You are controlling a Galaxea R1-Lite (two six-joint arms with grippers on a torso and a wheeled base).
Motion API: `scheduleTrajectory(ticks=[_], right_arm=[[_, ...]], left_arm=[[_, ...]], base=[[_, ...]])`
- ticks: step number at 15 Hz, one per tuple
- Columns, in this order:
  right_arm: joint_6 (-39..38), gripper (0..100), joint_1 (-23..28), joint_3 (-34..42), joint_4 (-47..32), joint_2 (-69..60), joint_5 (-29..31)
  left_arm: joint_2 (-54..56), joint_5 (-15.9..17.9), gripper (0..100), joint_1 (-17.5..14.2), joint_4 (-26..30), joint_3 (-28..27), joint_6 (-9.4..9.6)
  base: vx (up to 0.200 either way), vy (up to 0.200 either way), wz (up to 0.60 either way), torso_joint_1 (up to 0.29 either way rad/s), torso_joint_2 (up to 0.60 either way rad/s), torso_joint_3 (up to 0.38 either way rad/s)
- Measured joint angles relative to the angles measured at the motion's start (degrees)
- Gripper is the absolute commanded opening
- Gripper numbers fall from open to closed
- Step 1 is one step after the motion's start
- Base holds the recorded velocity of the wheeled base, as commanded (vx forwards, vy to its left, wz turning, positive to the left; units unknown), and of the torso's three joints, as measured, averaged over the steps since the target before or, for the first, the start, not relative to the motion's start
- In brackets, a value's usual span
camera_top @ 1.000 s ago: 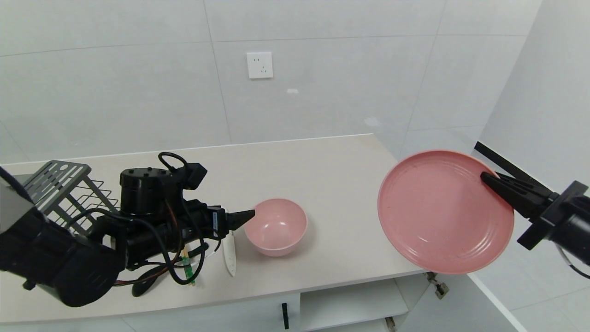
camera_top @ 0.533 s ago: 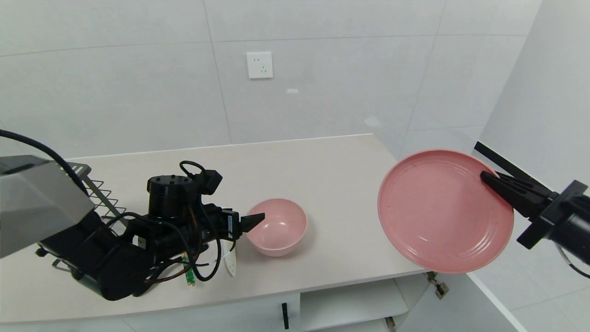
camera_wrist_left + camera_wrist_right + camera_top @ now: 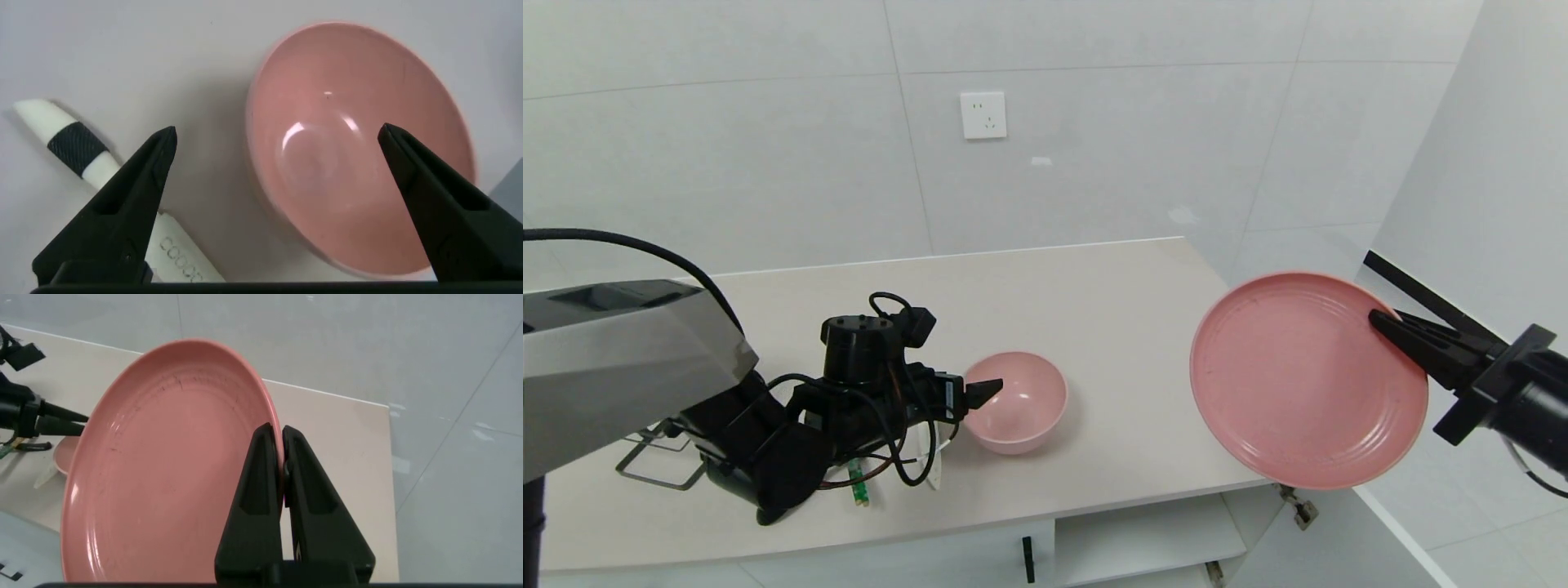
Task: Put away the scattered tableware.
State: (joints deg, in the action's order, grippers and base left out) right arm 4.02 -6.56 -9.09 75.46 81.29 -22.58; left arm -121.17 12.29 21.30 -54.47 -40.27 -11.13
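A pink bowl (image 3: 1021, 400) stands upright on the counter, about midway along it and toward the near edge, its smooth inside catching small glints of light. Just to its left, not touching it, a white utensil (image 3: 936, 472) lies flat on the counter, with a black band around it near one end. Most of it is hidden, so I cannot tell what kind it is. Well to the right, by the counter's near right corner, a large pink plate (image 3: 1303, 380) with ringed ridges hangs in the air. It is tilted steeply, face toward me, and the right gripper (image 3: 1376, 318) pinches its right rim.
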Motion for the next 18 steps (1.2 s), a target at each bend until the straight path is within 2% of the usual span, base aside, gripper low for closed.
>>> scheduleTrajectory(ticks=[3, 8, 9, 16, 18], right_arm=[[0.00, 0, -0.02, 0.04, 0.02, 0.07, -0.05], [0.07, 0, 0.00, 0.04, 0.02, 0.44, -0.06], [0.07, 0, -0.02, 0.04, 0.00, 0.49, -0.06], [0.16, 0, -0.02, 0.11, 0.02, 0.55, -0.06], [0.16, 0, 0.02, 0.12, 0.02, 0.52, -0.06]], left_arm=[[-2.76, 0.09, 100, -0.18, 1.04, -2.49, 0.00], [-4.27, 0.38, 100, 0.28, 1.05, -2.84, -0.02], [-4.35, 0.44, 0, 0.48, 1.10, -2.69, -0.02], [-2.78, 0.35, 0, 2.32, -0.05, 1.44, 0.21], [-1.04, 0.13, 0, 2.57, -2.40, 1.95, 0.33]], base=[[0.000, 0.000, 0.00, 0.000, 0.00, 0.000], [0.000, 0.000, 0.00, 0.000, 0.00, 0.000], [0.000, 0.000, 0.00, 0.000, 0.00, 0.000], [0.000, 0.000, 0.00, 0.000, 0.00, 0.000], [0.000, 0.000, 0.00, 0.000, 0.00, 0.000]])
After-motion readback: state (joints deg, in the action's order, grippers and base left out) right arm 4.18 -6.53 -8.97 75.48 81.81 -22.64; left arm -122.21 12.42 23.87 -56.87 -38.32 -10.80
